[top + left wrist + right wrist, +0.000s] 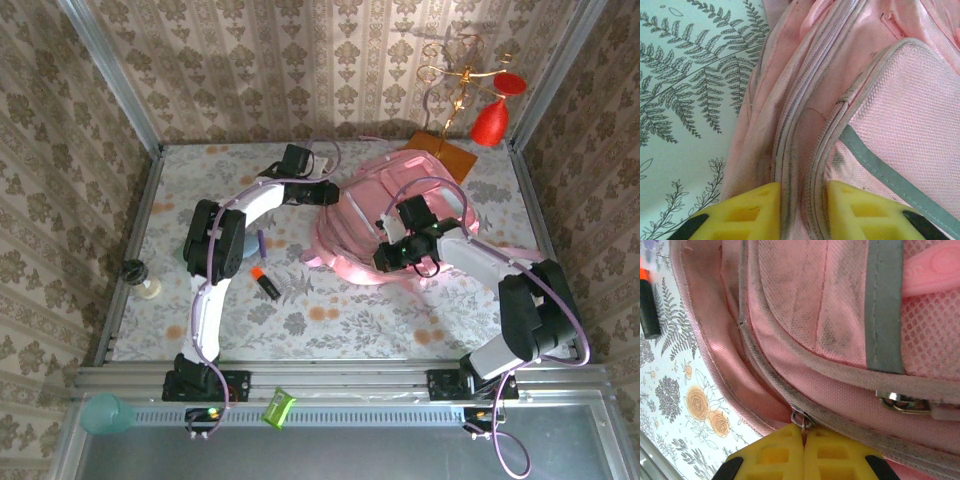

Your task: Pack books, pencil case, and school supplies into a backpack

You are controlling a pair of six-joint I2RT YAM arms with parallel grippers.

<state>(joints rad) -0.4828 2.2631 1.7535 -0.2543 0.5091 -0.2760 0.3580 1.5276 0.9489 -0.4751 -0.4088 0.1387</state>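
The pink backpack (385, 215) lies on the flowered tablecloth, right of centre. My left gripper (325, 192) is at its left edge, its yellow fingers (747, 212) pressed on both sides of a fold of zip seam (805, 150). My right gripper (397, 256) is at the backpack's near side, shut on a metal zip pull (801, 420). A purple pen (261, 242) and a short black-and-orange pen (265, 283) lie on the cloth left of the backpack; the latter also shows in the right wrist view (647, 305). The books and the pencil case are out of view.
An orange flat stand base (441, 152) with a gold wire stand and red ornaments (491, 122) rises behind the backpack. A small black-and-white object (137, 273) stands at the left table edge. A teal cup (105, 412) and a green item (279, 408) lie below the front rail.
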